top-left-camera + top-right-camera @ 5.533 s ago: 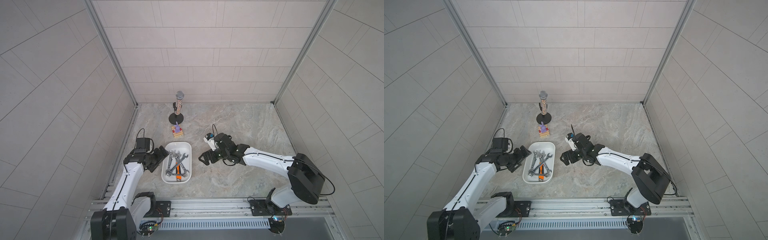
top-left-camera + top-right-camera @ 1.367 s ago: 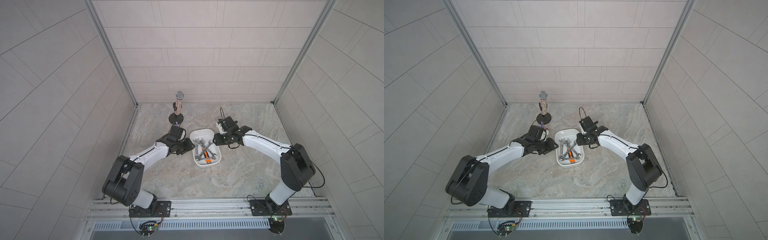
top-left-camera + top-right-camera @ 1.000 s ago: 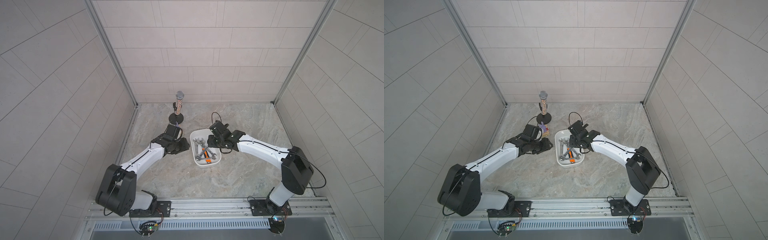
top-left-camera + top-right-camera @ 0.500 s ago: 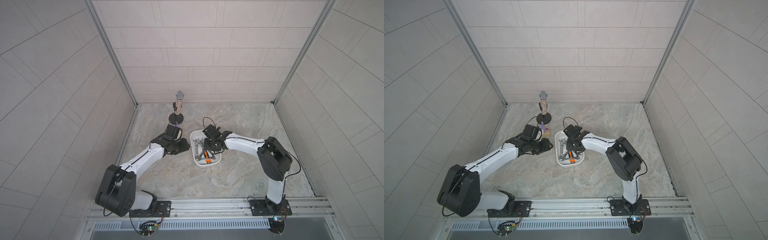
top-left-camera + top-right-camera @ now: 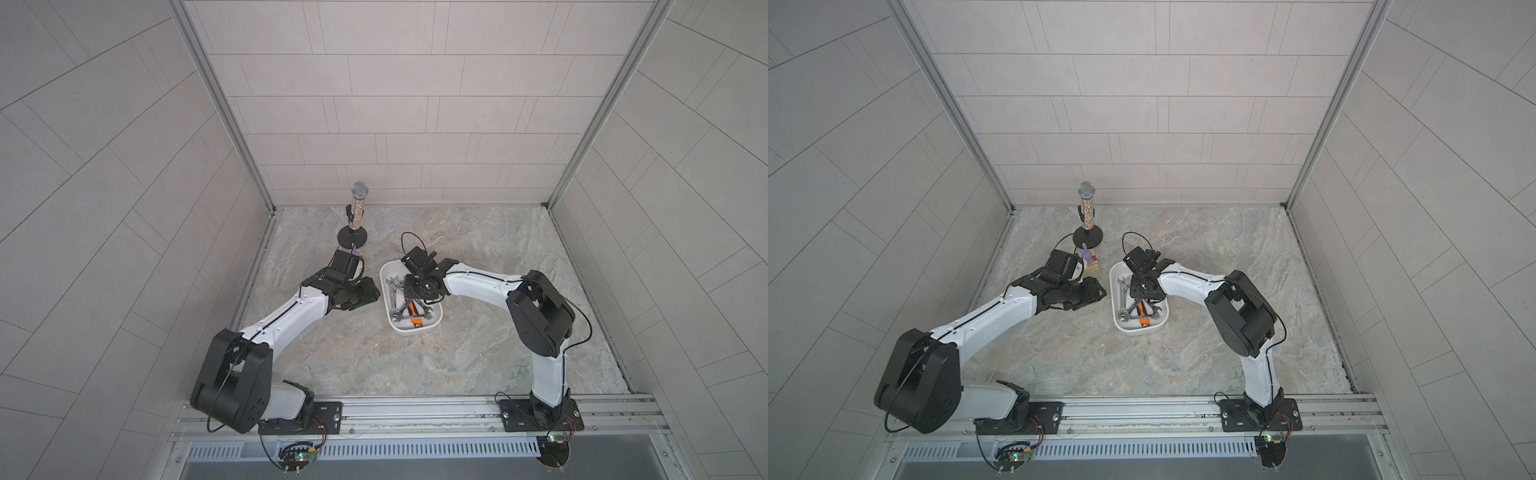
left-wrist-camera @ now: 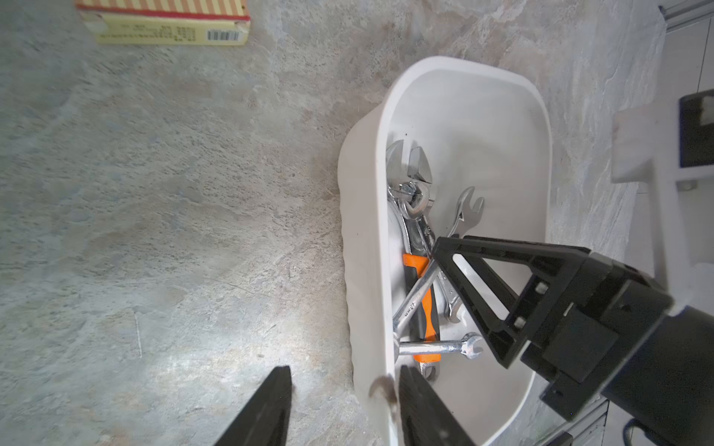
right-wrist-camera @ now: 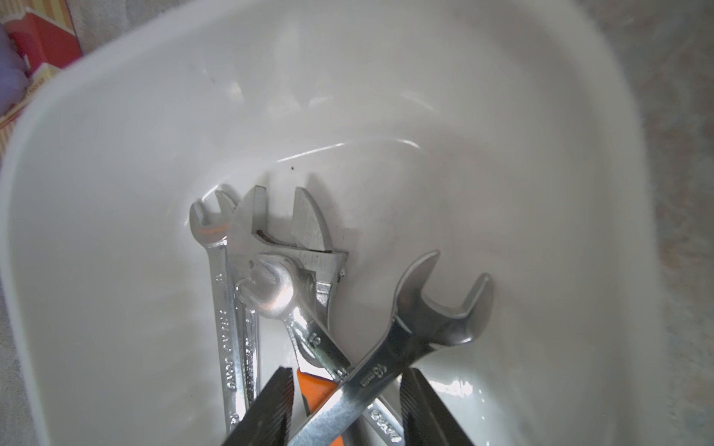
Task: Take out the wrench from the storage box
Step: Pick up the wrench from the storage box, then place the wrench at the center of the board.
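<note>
One wrench (image 7: pixel 436 309): open-ended, of bright steel, laid slantwise over the other tools inside the storage box (image 5: pixel 415 331).
Storage box: white and unlidded, seen in both top views (image 5: pixel 1138 329); it is set on the table (image 5: pixel 457 353) near the middle, a little toward the left edge.
Other tools: an adjustable wrench (image 7: pixel 305 231) with an orange grip and slim spanners (image 7: pixel 220 309) are piled along one long wall.
Right hand (image 7: pixel 347 370): placed inside the box, with its fingers apart on either side of the wrench's shaft. Whether the shaft is pinched cannot be told.
Left hand (image 6: pixel 345 368): released. The box's long wall is straddled, one finger inside, and the outer finger is parted from the wall by bare table.
Carton (image 6: pixel 166 23): striped, laid beyond the box toward the far edge.
Microphone (image 5: pixel 358 208): stood upright on a round base near the far edge, left of centre.
</note>
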Controlling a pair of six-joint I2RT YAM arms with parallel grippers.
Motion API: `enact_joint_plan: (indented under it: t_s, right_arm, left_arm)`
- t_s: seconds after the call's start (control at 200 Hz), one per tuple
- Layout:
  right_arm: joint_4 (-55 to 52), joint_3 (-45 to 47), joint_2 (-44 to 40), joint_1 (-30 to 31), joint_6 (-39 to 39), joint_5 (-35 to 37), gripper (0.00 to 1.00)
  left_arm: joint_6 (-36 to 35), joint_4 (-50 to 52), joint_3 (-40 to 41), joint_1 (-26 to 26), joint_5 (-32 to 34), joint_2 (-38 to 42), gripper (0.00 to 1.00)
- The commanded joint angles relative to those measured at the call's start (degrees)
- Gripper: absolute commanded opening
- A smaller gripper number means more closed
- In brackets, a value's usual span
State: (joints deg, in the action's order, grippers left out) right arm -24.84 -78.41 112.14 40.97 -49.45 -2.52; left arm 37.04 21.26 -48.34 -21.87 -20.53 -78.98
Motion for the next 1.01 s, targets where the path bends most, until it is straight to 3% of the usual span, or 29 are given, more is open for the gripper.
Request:
enact_joint_plan:
  t_s: [0.0, 0.51, 1.001]
  right_arm:
    - [-1.7, 0.3, 0.4, 0.0, 0.6, 1.2, 0.49]
    - [-0.8, -0.6, 3.1, -0.4, 0.6, -0.2, 0.43]
    - [-0.3, -1.1, 3.0, -0.5, 1.6, 0.3, 0.14]
  left_arm:
    - [-0.4, 0.3, 0.4, 0.1, -0.2, -0.1, 0.51]
    - [-0.1, -0.2, 0.5, 0.1, -0.4, -0.3, 0.51]
    - [-0.1, -0.4, 0.5, 0.1, -0.6, -0.3, 0.51]
